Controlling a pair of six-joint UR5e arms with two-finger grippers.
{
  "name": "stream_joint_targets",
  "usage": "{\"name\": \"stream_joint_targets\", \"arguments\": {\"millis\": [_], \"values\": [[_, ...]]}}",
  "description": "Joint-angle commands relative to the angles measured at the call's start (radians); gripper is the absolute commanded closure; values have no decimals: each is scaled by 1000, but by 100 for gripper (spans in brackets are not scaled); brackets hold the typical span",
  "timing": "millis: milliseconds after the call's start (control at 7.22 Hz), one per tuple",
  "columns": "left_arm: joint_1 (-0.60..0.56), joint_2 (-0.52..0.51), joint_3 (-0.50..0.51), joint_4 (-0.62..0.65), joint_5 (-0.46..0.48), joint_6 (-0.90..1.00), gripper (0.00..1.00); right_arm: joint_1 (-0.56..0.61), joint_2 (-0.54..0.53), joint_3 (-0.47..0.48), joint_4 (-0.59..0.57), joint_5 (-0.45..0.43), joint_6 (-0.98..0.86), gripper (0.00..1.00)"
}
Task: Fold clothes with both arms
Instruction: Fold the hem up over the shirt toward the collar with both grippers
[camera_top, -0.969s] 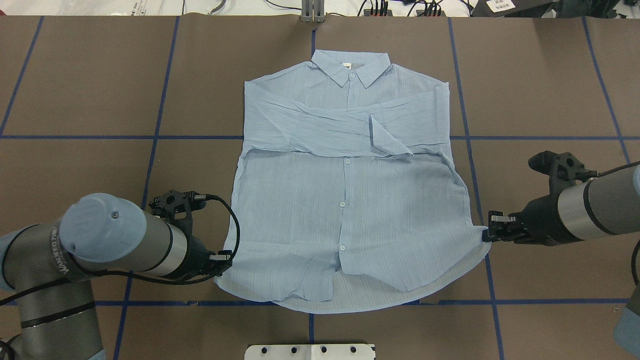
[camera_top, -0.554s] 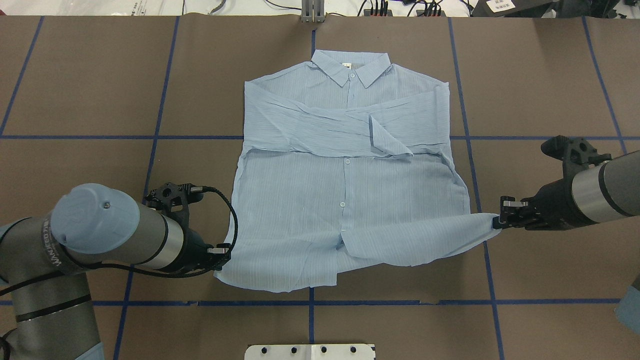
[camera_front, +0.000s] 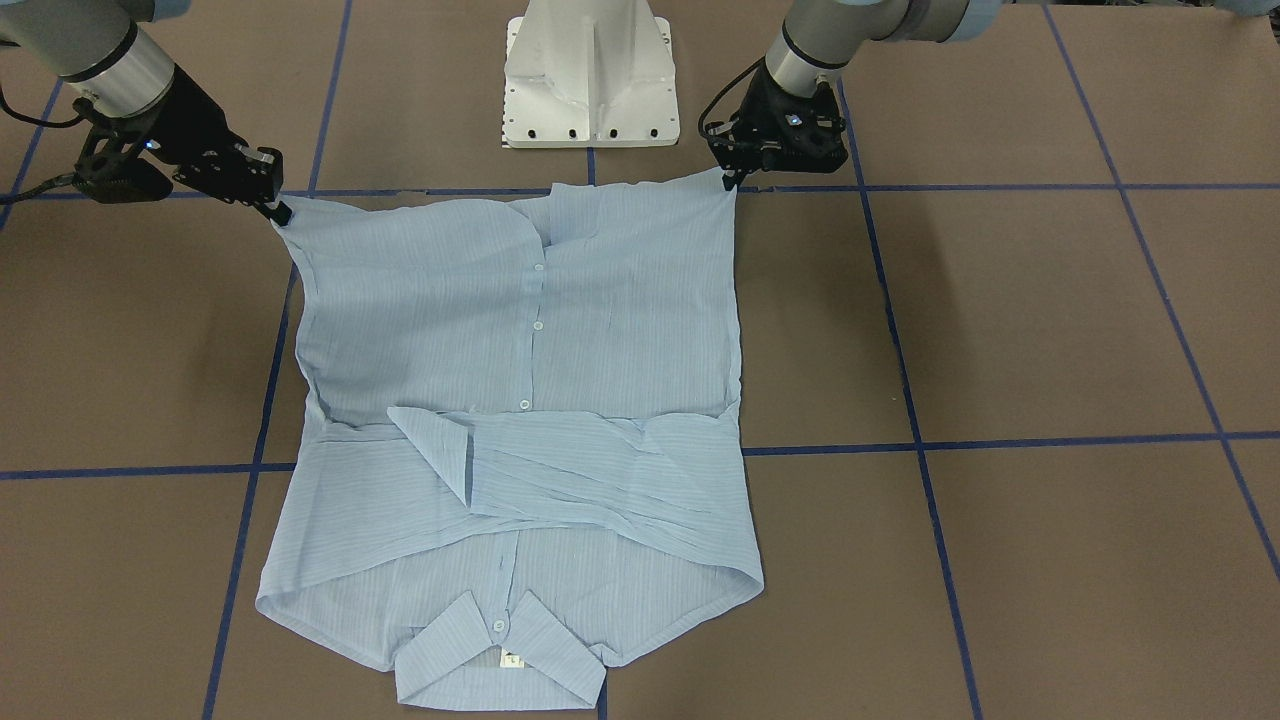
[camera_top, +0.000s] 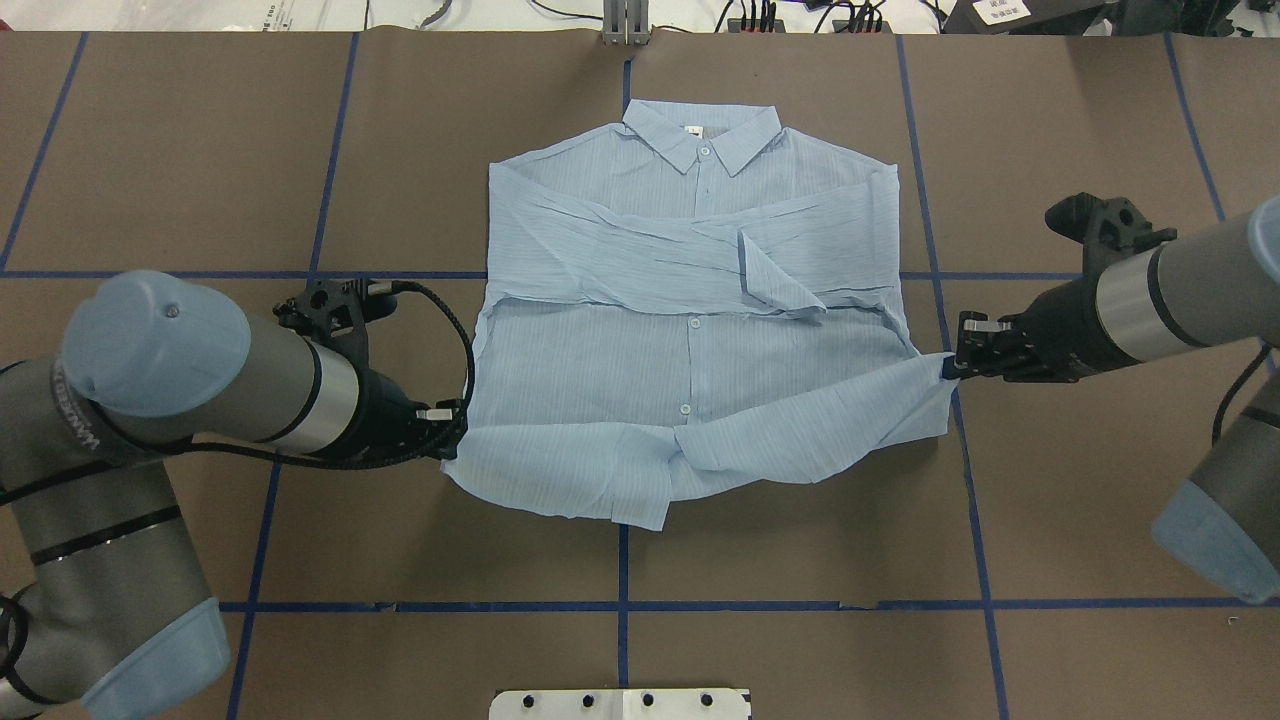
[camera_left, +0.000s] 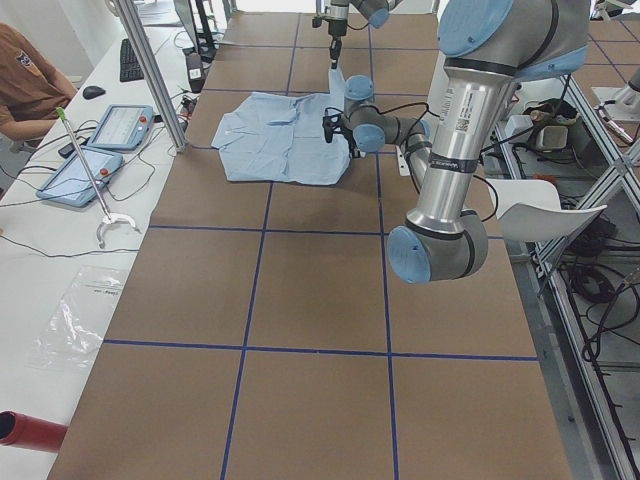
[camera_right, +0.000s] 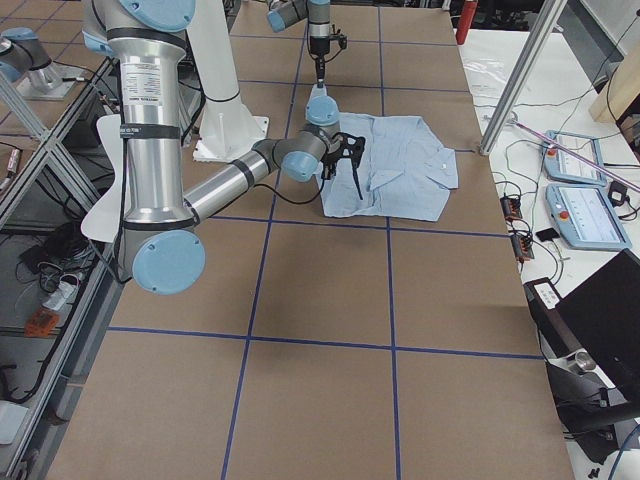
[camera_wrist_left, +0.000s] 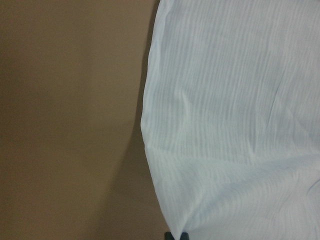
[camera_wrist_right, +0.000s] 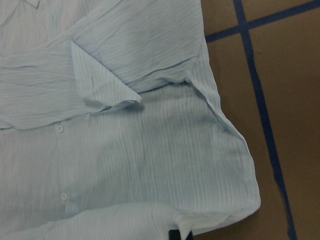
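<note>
The clothes are one light-blue striped shirt (camera_top: 690, 330) lying buttons up on the brown table, collar (camera_top: 702, 135) at the far side, both sleeves folded across the chest. My left gripper (camera_top: 455, 425) is shut on the hem corner at the shirt's left edge. My right gripper (camera_top: 950, 368) is shut on the opposite hem corner. Both corners are raised, and the hem hangs slack between them. In the front-facing view the left gripper (camera_front: 730, 178) and right gripper (camera_front: 283, 212) hold the hem stretched. The wrist views show shirt cloth (camera_wrist_left: 235, 125) and a folded cuff (camera_wrist_right: 102, 82).
The white pedestal (camera_front: 590, 75) stands at the near table edge, behind the hem. Blue tape lines (camera_top: 620, 605) grid the brown table. Cables and a grey post (camera_top: 626, 25) lie at the far edge. A person sits by tablets (camera_left: 100, 150) at a side table.
Both grippers moved away from the robot's base toward the collar, carrying the hem corners. The hem came off the table and its lower edge now lies further up the table.
</note>
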Motion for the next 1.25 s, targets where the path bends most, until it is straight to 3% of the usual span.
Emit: {"name": "stream_joint_targets", "arguments": {"millis": [0, 554, 1108], "values": [[-119, -79, 107, -76, -2, 1, 100, 92, 168, -145, -4, -1, 0, 100], [-297, -254, 423, -203, -58, 64, 100, 203, 336, -419, 1, 0, -87, 100], [-332, -398, 808, -461, -66, 59, 100, 212, 503, -642, 1, -1, -87, 100]]}}
